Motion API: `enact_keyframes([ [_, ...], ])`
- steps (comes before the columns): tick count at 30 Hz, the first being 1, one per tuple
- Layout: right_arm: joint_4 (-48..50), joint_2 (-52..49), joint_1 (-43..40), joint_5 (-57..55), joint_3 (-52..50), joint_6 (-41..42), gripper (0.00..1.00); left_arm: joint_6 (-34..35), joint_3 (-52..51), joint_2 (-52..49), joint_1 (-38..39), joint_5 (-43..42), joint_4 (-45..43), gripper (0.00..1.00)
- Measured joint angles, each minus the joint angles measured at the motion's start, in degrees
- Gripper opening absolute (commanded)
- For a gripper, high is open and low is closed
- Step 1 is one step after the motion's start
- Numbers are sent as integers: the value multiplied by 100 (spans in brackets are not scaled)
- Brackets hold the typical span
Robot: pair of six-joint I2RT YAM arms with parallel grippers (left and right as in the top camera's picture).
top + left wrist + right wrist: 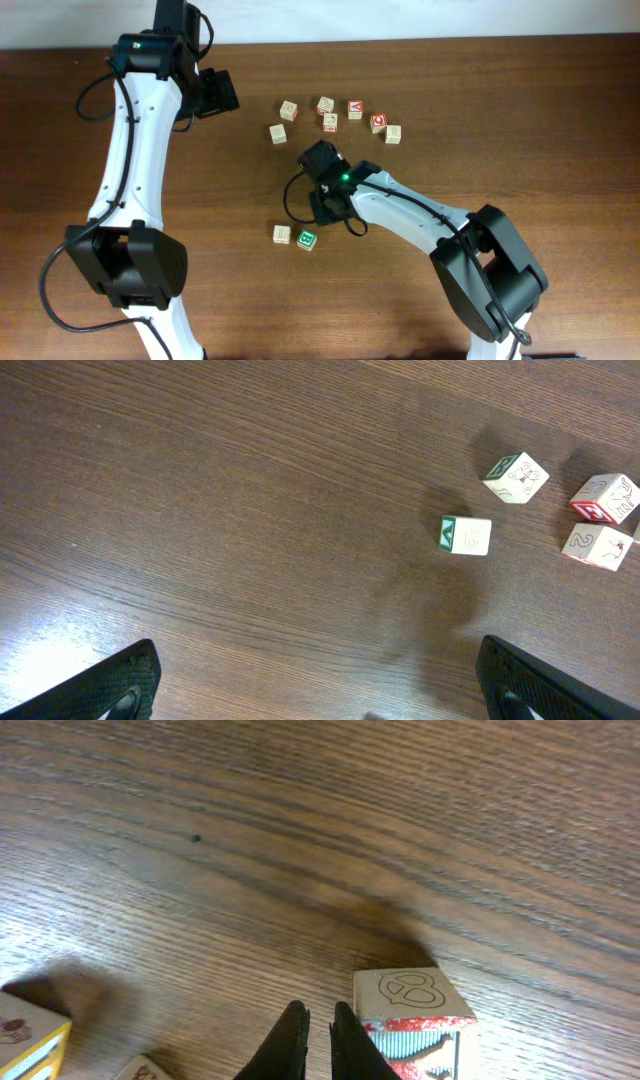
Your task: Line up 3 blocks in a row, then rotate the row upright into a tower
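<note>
right end effector [318, 1025] pressed nearly together, pinching nothing, tips just beside red-sided block [412, 1010], mid-desk | left end effector [320, 688] spread, idle | green B block [307, 240], pale block [282, 234] mid-desk | step: likely turning red-sided block | next: nudge its corner, or reopen and straddle it

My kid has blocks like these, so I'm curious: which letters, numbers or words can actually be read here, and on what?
"A", in red, on a pale block in the far cluster.
"B", white on the green block; small, so only likely.
The red-faced block has a mark too blurred to read.
The pretzel block shows a drawing only, no text.
The other blocks have marks too small to read.
</note>
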State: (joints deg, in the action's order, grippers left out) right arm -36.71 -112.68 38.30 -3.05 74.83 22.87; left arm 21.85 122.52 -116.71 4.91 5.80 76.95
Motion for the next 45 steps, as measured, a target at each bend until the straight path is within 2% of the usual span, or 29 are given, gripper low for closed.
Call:
enact_keyframes([
  [13, 107, 0, 0, -680, 2, 420, 4, 0, 0, 0, 0, 0, 0, 99],
  [19, 83, 0, 0, -925, 7, 837, 5, 0, 0, 0, 0, 0, 0, 99],
  [20, 85, 0, 0, -944, 22, 839, 11, 0, 0, 0, 0, 0, 0, 99],
  [21, -46, -4, 0, -929, 214, 872, 22, 0, 0, 0, 0, 0, -2, 99],
  [23, -522, 9, 0, -780, 780, 861, 38, 0, 0, 0, 0, 2, 4, 99],
  [26, -1421, 87, 0, -127, 1517, 1012, 55, 0, 0, 0, 0, 0, 7, 99],
  [28, -1705, 87, 90, 289, 1438, 1480, 56, 0, 0, 0, 0, 0, -4, 99],
  [30, -1545, 98, 361, 470, 962, 1919, 57, 0, 0, 0, 0, 0, -4, 99],
  [33, -1176, 98, 581, 531, 581, 2389, 66, 0, 0, 0, 0, 2, 0, 99],
  [36, -1038, 96, 894, 459, 562, 2653, 64, 0, 0, 0, 0, 0, 0, 99],
  [40, -1069, -37, 953, 466, 562, 2900, 50, 0, 0, 0, 0, 0, 0, 99],
  [45, -1086, -92, 955, 463, 562, 2962, 49, 0, 0, 0, 0, 0, 0, 99],
])
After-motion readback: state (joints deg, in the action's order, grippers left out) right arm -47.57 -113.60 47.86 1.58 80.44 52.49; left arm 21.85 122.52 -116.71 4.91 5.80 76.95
